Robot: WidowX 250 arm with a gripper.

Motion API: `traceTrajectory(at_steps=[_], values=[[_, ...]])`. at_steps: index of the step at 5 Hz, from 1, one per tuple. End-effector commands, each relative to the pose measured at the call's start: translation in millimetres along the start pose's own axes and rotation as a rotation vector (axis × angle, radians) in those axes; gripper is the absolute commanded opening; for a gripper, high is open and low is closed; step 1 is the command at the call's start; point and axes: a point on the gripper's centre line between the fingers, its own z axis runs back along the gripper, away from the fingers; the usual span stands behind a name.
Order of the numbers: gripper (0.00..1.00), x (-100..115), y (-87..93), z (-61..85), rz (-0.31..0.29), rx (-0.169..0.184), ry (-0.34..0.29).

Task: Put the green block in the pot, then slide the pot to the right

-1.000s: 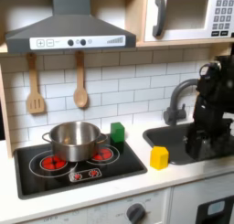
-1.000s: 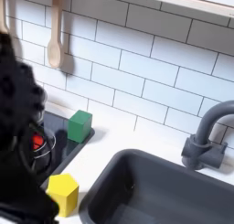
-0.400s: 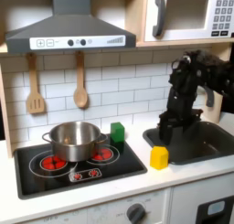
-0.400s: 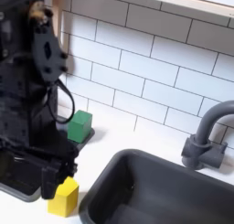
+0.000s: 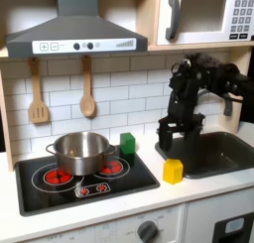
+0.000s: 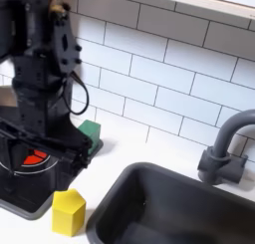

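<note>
Fingers of my gripper [image 5: 171,140] hang spread and empty right of the green block [image 5: 127,143] in the first exterior view; pot [image 5: 80,151] left of it. I judge I'm approaching; next, close on the block.

Second exterior view: yellow block [image 6: 68,210] sits before the green block [image 6: 90,135], near my path.

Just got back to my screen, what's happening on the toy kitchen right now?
The robot arm's gripper hangs above the counter, between the green block and the sink, holding nothing that I can see. The green block sits on the stove's back corner, beside the pot, which stands on the stove. A yellow block lies nearer the front edge. The block is not yet in the pot.
</note>
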Motion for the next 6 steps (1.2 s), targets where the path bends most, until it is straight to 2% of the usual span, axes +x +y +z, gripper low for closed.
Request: traceTrajectory(at_steps=[1,3,5,6], values=[[1.00,31,3.2,-7.4,-0.012,0.012,-0.019],[1.00,64,11.8,-12.4,-0.019,0.025,-0.033],[1.00,91,33.9,-25.4,0.015,0.037,-0.030],[1.00,108,34.0,-29.2,0.007,0.033,-0.037]])
